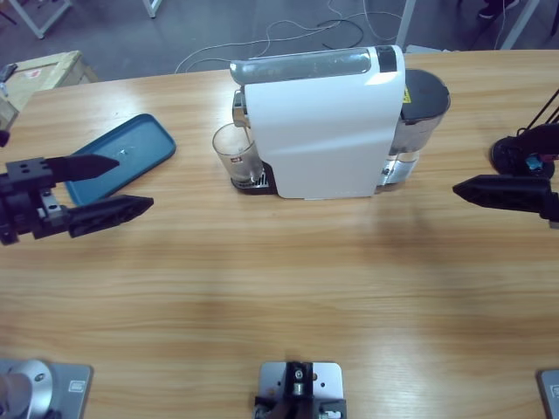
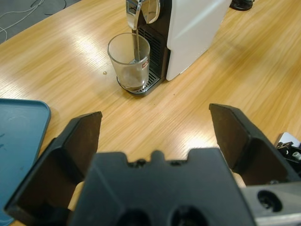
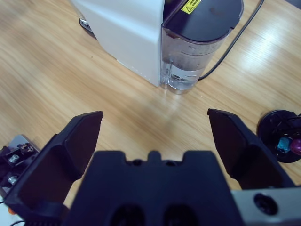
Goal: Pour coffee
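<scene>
Left wrist view: the left claw (image 2: 155, 141) is held wide, gripping nothing, and the glass (image 2: 129, 61) is seen ahead of it under the coffee machine (image 2: 193, 33) spout. The right claw (image 3: 155, 141) is spread wide too, with the machine's water tank (image 3: 188, 66) ahead on the counter (image 3: 70, 84).

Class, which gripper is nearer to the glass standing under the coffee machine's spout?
Left. The left gripper sits open beside the blue tray, just across from the glass. The right gripper, also open, is beyond the coffee machine, on its water-tank side.
</scene>
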Controlling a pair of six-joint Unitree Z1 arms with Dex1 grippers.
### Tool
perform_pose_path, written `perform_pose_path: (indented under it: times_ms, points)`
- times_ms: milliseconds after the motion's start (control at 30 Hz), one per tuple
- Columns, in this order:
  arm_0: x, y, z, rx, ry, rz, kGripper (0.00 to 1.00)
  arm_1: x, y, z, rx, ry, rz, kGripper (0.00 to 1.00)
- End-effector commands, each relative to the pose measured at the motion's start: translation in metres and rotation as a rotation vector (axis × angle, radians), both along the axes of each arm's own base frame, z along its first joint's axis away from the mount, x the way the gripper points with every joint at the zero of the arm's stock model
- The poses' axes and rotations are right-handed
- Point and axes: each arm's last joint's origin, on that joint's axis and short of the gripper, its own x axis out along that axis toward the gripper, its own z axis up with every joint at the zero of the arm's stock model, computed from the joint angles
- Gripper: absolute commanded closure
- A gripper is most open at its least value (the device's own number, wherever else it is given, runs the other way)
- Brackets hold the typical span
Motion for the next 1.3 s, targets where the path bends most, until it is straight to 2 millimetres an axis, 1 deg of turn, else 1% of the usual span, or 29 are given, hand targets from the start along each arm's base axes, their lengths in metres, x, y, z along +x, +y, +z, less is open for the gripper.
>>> perform_pose_path:
  times_ms: [33,500,733,933,1000,1033,1100,1133,1167,1300]
  points:
    - [0.004,-0.006,-0.006,0.015,0.024,-0.028,0.013,-0.006,-0.004,-0.004,-0.009,-0.01,0.007,0.0]
    - [0.003,-0.007,-0.004,-0.014,0.037,-0.036,0.013,-0.004,-0.002,-0.007,-0.017,-0.005,-0.003,0.0]
    - [0.004,-0.007,-0.01,0.012,0.078,-0.017,0.013,0.001,0.002,-0.007,-0.005,-0.011,-0.007,0.0]
    - [0.01,-0.009,-0.006,0.02,0.06,0.011,0.013,0.003,0.004,-0.009,-0.008,-0.005,-0.009,0.0]
    - [0.015,-0.013,-0.006,0.03,0.067,0.017,0.013,0.004,0.005,-0.01,-0.009,-0.003,-0.01,0.0]
    - [0.017,-0.013,-0.004,0.032,0.055,0.033,0.013,0.004,0.005,-0.01,-0.007,-0.003,-0.01,0.0]
    - [0.01,-0.002,0.019,0.002,-0.083,0.108,0.011,0.003,0.005,-0.01,-0.001,-0.002,-0.005,0.0]
    - [0.011,-0.002,0.025,0.0,-0.117,0.13,0.013,0.002,0.004,-0.01,0.003,-0.002,-0.006,0.0]
    - [0.017,-0.005,0.025,0.021,-0.112,0.136,0.013,0.001,0.003,-0.01,0.007,-0.003,-0.008,0.0]
    - [0.041,-0.024,0.004,0.103,-0.017,0.075,0.009,0.002,0.003,-0.01,0.004,-0.003,-0.012,0.0]
